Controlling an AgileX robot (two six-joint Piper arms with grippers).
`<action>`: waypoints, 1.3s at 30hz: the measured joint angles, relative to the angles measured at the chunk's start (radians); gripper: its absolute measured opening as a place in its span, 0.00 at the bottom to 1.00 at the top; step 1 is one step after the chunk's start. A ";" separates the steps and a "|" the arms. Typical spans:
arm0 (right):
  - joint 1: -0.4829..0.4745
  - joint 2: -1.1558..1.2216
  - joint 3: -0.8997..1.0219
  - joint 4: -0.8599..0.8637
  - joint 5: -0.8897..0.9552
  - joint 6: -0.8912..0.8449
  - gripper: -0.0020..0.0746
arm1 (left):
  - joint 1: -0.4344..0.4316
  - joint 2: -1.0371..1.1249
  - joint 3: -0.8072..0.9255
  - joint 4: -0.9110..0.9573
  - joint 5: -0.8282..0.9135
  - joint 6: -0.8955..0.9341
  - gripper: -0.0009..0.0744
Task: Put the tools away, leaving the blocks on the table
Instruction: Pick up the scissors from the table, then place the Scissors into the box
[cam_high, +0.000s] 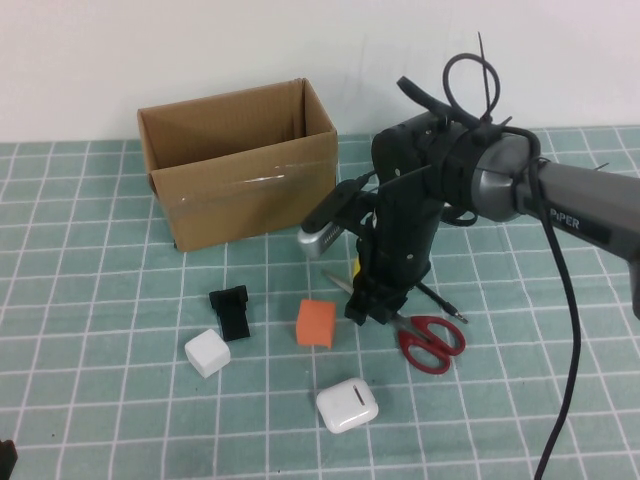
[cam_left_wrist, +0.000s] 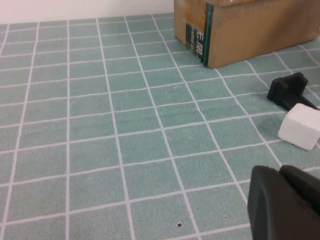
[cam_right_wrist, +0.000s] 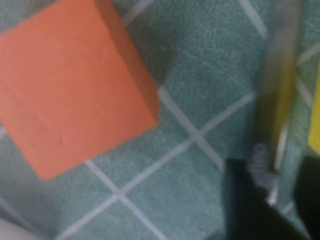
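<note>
1. Teal-green matting with a white grid covers the table (cam_high: 90, 250) in the high view, below a pale wall. An open cardboard box (cam_high: 240, 165) stands at the back. The right gripper (cam_high: 368, 308) reaches down between the orange block (cam_high: 316, 322) and the scissors (cam_high: 420, 335), whose red handles lie to its right and whose steel blades run under it. A thin black pointed tool (cam_high: 440, 302) lies just behind the scissors. A sliver of yellow (cam_high: 355, 268) shows behind the arm. The white block (cam_high: 207, 352) sits just beside a small black clip (cam_high: 231, 310), and a glossy white case (cam_high: 348, 405) lies nearer the robot.

2. From the left wrist, the left gripper (cam_left_wrist: 285, 200) is held nearly level, well above bare mat, fingers together, near the white block (cam_left_wrist: 299, 126), the clip (cam_left_wrist: 290, 90) and the box corner (cam_left_wrist: 240, 30).

3. From the right wrist, the orange block (cam_right_wrist: 75, 85) fills one side; the dark fingers (cam_right_wrist: 245, 200) flank a blurred steel blade (cam_right_wrist: 272, 115). Whether they pinch it, I cannot tell.
</note>
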 joint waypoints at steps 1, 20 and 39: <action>0.002 0.000 0.000 0.000 -0.002 0.008 0.08 | 0.000 0.000 0.000 0.000 0.000 0.000 0.01; 0.048 -0.216 -0.001 -0.066 0.046 0.110 0.02 | 0.000 0.000 0.000 0.000 0.000 0.000 0.01; 0.048 -0.125 -0.378 -0.123 -0.563 -0.481 0.02 | 0.000 0.000 0.000 0.000 0.000 -0.002 0.01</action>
